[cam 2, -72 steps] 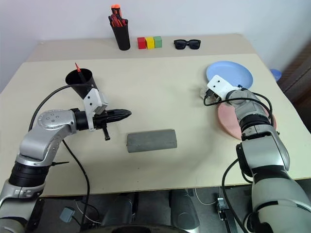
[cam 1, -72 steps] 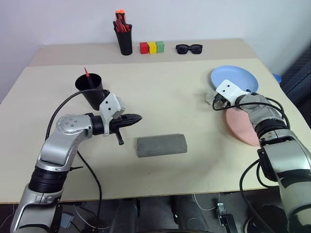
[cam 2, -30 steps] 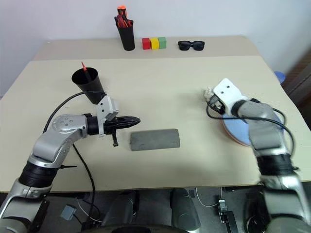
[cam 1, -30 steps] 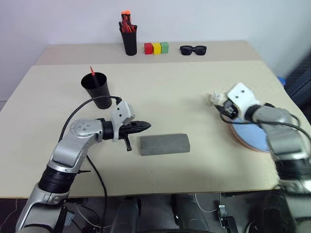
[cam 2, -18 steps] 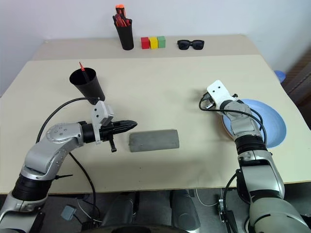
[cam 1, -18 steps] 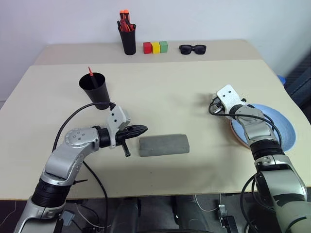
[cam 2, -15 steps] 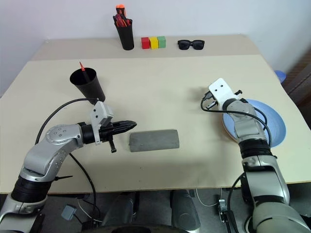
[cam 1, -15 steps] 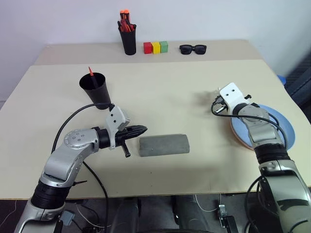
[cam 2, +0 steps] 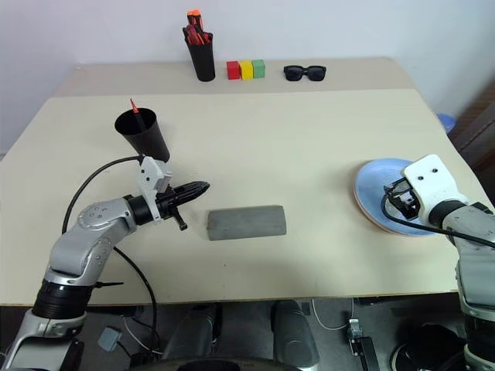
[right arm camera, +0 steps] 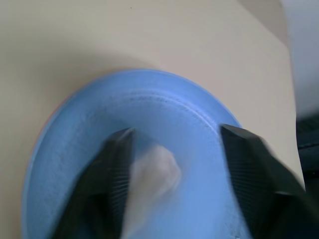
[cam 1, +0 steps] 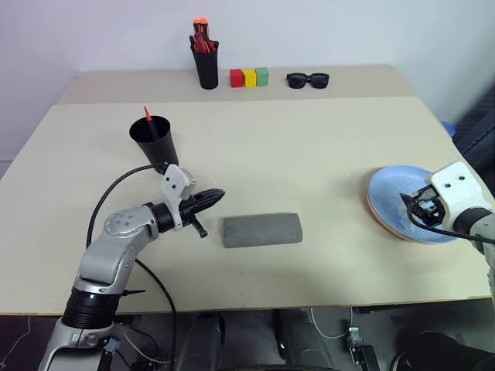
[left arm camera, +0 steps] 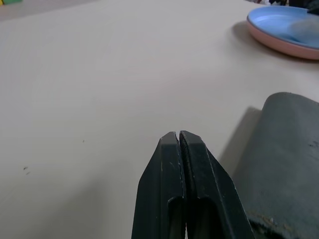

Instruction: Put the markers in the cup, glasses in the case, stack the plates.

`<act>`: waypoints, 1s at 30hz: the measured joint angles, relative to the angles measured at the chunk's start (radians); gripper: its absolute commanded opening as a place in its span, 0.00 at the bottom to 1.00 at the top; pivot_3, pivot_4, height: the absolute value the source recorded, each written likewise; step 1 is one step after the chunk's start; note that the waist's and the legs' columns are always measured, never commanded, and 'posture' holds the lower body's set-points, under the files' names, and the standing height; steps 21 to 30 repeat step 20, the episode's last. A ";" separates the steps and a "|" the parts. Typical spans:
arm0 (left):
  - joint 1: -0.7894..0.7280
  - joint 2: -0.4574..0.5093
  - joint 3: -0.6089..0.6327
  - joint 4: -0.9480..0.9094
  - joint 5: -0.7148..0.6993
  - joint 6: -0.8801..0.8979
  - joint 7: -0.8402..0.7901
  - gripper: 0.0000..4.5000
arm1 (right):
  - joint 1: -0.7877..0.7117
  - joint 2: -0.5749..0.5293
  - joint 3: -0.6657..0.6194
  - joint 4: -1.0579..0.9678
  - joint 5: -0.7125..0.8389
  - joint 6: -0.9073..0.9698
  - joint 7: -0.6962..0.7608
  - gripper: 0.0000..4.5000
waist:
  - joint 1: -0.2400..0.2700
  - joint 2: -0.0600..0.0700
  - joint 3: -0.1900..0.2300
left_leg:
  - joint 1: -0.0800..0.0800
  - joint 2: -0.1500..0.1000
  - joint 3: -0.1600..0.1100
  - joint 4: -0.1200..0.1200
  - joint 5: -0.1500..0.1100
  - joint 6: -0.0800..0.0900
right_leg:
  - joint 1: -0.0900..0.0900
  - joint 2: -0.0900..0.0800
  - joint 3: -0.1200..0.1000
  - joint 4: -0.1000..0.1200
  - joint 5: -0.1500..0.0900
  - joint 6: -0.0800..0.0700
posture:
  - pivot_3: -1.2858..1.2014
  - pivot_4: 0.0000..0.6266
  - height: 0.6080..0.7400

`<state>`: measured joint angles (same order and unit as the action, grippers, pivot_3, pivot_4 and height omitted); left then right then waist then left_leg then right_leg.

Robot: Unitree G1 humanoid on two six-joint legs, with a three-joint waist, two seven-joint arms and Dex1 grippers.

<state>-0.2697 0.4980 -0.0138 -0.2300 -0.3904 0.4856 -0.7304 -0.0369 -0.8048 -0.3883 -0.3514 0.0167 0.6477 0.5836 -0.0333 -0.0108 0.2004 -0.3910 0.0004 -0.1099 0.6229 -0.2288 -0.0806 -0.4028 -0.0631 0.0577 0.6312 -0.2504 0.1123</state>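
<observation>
In the left eye view, the left gripper, jaws pressed together, holds nothing at centre left; the black cup stands just above it, nearer this arm. In the right wrist view, the right gripper spreads its jaws over the blue plate, stacked on the pink one.

The silver left arm's black two-fingered gripper is pressed closed, pointing right, while the right arm's black gripper at the near right is spread wide.

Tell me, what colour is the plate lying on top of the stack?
Light blue; the top plate shows best in the right wrist view.
</observation>
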 measured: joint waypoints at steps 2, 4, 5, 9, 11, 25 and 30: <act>0.015 0.000 0.018 -0.001 0.008 -0.011 0.026 0.00 | -0.047 0.003 0.012 0.004 0.014 -0.030 -0.001 0.86 | -0.012 0.000 0.000 | 0.000 0.000 0.000 0.000 0.000 0.000 | 0.000 0.000 0.000 0.000 0.000 0.000 | 0.52 0.24 1.00; 0.044 0.002 0.053 -0.004 0.011 -0.021 0.056 0.00 | -0.105 0.019 0.029 0.006 0.046 -0.056 0.005 0.86 | -0.017 0.000 0.000 | 0.001 0.001 0.000 -0.001 0.000 0.000 | 0.000 0.001 0.000 0.000 0.000 0.000 | 0.52 0.24 1.00; 0.075 0.008 0.086 -0.008 0.012 -0.028 0.076 0.00 | -0.143 0.045 0.046 0.009 0.071 -0.071 0.013 0.86 | -0.021 0.000 0.000 | 0.001 0.002 0.000 -0.002 0.000 0.000 | 0.000 0.002 0.000 0.001 0.000 0.000 | 0.52 0.24 1.00; 0.209 0.056 0.234 -0.032 0.025 -0.039 0.140 0.00 | -0.241 0.152 0.114 0.056 0.191 -0.098 0.068 0.86 | -0.024 0.000 0.000 | 0.000 0.002 -0.001 -0.003 0.000 0.000 | -0.001 0.001 0.000 0.001 0.000 0.001 | 0.52 0.24 1.00; 0.254 0.068 0.299 -0.055 0.031 -0.040 0.172 0.00 | -0.273 0.169 0.137 0.095 0.238 -0.106 0.101 0.86 | -0.011 0.000 0.001 | -0.001 0.001 -0.001 -0.003 0.000 0.000 | -0.002 0.001 0.000 0.000 0.000 0.000 | 0.52 0.24 1.00; 0.396 0.067 0.407 -0.177 0.032 -0.033 0.252 0.00 | -0.334 0.190 0.248 0.273 0.271 -0.202 0.185 0.86 | -0.001 -0.001 0.000 | -0.001 0.000 -0.001 -0.003 0.000 0.000 | -0.001 0.000 0.000 -0.002 0.000 0.000 | 0.52 0.24 1.00; 0.396 0.067 0.407 -0.177 0.032 -0.033 0.252 0.00 | -0.334 0.190 0.248 0.273 0.271 -0.202 0.185 0.86 | -0.001 -0.001 0.000 | -0.001 0.000 -0.001 -0.003 0.000 0.000 | -0.001 0.000 0.000 -0.002 0.000 0.000 | 0.52 0.24 1.00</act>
